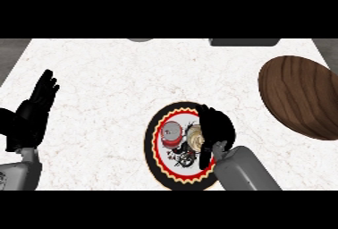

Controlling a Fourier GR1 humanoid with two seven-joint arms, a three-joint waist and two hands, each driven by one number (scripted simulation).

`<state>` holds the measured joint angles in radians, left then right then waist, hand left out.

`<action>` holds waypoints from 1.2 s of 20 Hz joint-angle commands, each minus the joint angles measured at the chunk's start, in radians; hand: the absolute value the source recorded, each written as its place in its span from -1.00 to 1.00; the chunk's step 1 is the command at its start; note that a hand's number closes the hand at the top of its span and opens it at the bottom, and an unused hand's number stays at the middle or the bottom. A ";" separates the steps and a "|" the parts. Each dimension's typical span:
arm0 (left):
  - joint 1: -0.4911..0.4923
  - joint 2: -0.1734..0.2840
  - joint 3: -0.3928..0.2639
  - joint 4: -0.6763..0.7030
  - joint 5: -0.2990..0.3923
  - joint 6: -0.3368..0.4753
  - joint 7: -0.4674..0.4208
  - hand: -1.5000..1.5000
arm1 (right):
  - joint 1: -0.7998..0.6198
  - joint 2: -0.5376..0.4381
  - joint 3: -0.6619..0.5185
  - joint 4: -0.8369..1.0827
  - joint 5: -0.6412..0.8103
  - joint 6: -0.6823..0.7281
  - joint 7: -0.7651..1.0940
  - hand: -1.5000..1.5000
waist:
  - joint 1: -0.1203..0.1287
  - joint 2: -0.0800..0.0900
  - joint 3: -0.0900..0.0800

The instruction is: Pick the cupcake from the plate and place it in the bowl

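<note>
Reaching over the plate [173, 175], the right hand [217, 127] is hanging above its right half, and whether its fingers are spread or curled cannot be told from here. A pale cupcake [195, 139] is sitting on the plate, partly hidden at the hand's left edge, beside a small red can [171, 133]. It is probably light, soft and easily crushed, so holding it low at the sides seems wisest. At the counter's [112, 76] right, the wooden bowl [300, 96] is waiting. Resting at the left, the left hand [36, 112] is spread, fingers up.
</note>
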<state>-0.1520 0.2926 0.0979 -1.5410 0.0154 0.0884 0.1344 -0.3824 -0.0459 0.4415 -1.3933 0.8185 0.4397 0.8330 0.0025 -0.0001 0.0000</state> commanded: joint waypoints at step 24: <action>-0.003 -0.042 0.048 -0.010 -0.031 -0.050 0.015 0.00 | -0.074 -0.115 -0.126 0.172 0.121 -0.191 -0.378 1.00 | -0.002 -0.001 0.000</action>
<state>-0.1623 0.2626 0.1475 -1.5500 -0.0182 0.0455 0.1514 -0.4516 -0.1015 0.3444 -1.1839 0.9129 0.2402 0.4837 0.0027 -0.0054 -0.0007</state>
